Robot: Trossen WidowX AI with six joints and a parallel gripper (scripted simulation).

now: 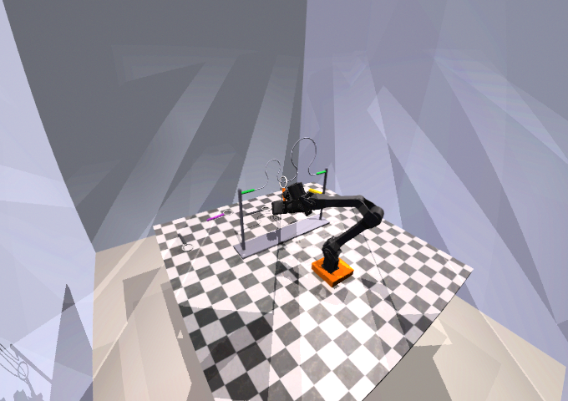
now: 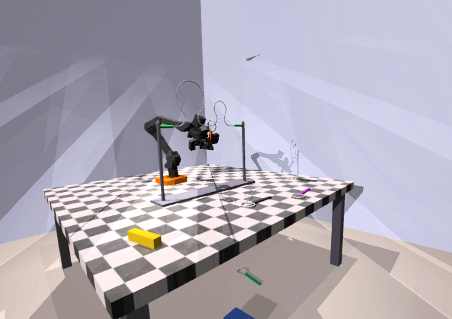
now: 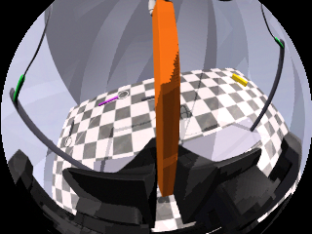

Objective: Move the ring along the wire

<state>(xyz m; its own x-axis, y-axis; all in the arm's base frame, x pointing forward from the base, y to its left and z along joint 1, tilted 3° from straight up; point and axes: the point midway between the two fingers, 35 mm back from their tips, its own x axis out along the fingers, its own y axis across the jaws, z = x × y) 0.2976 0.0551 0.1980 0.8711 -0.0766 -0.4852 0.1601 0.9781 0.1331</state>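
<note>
The ring [image 1: 283,176] [image 2: 212,119] is around the low grey stretch of wire between the small loop [image 1: 272,159] [image 2: 219,101] and the large loop [image 1: 303,137] [image 2: 189,80]. Whether it touches the wire is too small to tell. Its orange handle [image 1: 284,190] [image 2: 210,135] [image 3: 167,97] points down, nearly upright. My gripper [image 1: 285,200] [image 2: 210,143] [image 3: 158,141] is shut on the handle, below the wire. One green part [image 1: 247,191] [image 2: 238,125] [image 3: 19,88] is beside the small loop, the other [image 1: 321,172] [image 2: 166,125] [image 3: 279,42] beside the large loop.
Two dark posts [image 1: 241,222] [image 1: 325,181] [image 2: 160,161] [image 2: 243,154] rise from a grey base plate [image 2: 196,194]. A yellow block [image 2: 143,238] [image 3: 239,79], a purple-handled ring [image 1: 215,217] [image 2: 305,191] and dark-handled rings lie on the table. A green-handled ring [image 2: 252,278] lies on the floor.
</note>
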